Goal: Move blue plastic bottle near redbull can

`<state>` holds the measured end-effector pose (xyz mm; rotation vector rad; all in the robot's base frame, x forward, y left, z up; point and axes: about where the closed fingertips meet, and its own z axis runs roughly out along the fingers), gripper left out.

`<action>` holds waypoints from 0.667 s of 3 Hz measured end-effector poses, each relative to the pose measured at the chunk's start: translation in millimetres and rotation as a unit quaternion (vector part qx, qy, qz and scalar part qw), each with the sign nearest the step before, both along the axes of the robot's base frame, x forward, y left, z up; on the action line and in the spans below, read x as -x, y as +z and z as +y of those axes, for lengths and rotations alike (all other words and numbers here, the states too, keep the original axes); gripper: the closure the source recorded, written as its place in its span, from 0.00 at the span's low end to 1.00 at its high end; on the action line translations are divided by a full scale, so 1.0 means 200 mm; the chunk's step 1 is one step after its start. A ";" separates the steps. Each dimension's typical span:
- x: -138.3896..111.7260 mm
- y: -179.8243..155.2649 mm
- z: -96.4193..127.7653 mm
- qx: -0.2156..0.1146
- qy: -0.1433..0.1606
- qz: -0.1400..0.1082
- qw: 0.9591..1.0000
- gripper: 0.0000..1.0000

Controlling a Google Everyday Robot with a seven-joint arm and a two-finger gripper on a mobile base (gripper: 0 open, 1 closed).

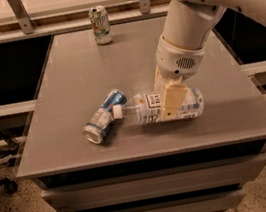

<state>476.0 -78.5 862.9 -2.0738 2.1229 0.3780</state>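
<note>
The blue plastic bottle point(150, 109) lies on its side on the grey table point(77, 76), its white cap pointing left and touching the redbull can point(105, 116). The redbull can lies on its side, blue and silver, one silver end toward the front left. My gripper point(169, 99) comes down from the upper right and is opening around the bottle's middle, with one tan finger point(172, 100) across the label.
A green-and-white can point(101, 25) stands upright at the table's far edge. Metal legs of another table rise behind it. The table's front edge is close below the bottle. Cables lie on the floor at left.
</note>
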 end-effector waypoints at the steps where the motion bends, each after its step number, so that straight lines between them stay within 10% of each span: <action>1: 0.00 -0.02 0.01 -0.006 0.002 0.005 1.000 0.12; 2: -0.01 -0.03 0.02 -0.013 0.004 0.009 1.000 0.00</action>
